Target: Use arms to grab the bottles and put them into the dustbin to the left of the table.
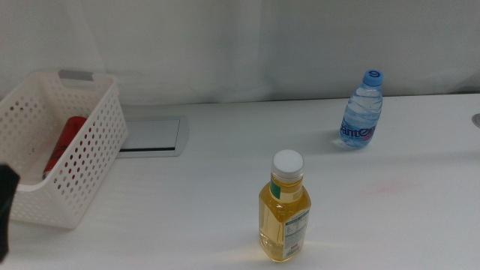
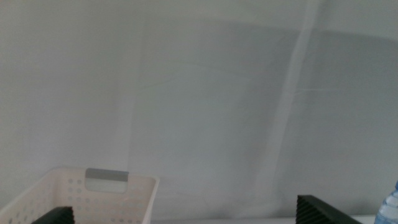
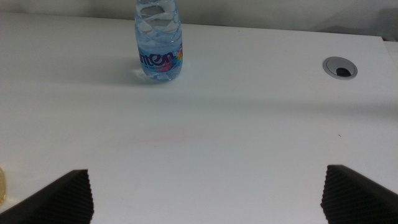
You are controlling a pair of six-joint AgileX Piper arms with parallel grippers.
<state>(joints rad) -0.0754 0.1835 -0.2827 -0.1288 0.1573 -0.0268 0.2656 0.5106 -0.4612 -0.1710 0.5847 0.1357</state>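
Nearest the camera, the yellow-liquid bottle (image 1: 285,208) stands upright on the white bench (image 1: 390,217), long axis vertical, white cap up. Farther back and to the right, well apart from it, the water bottle (image 1: 361,111) also stands upright, blue cap on top. At the left the white dustbin (image 1: 86,161) holds the red can (image 1: 66,141), lying on its side with its long axis running front to back; beside the bin sits a grey hatch (image 1: 151,136). Left gripper (image 2: 193,218) is raised facing the backdrop, fingers (image 2: 320,210) spread wide, empty. Right gripper (image 3: 208,196) hovers over bare bench facing the water bottle, fingers (image 3: 68,194) wide apart, holding nothing.
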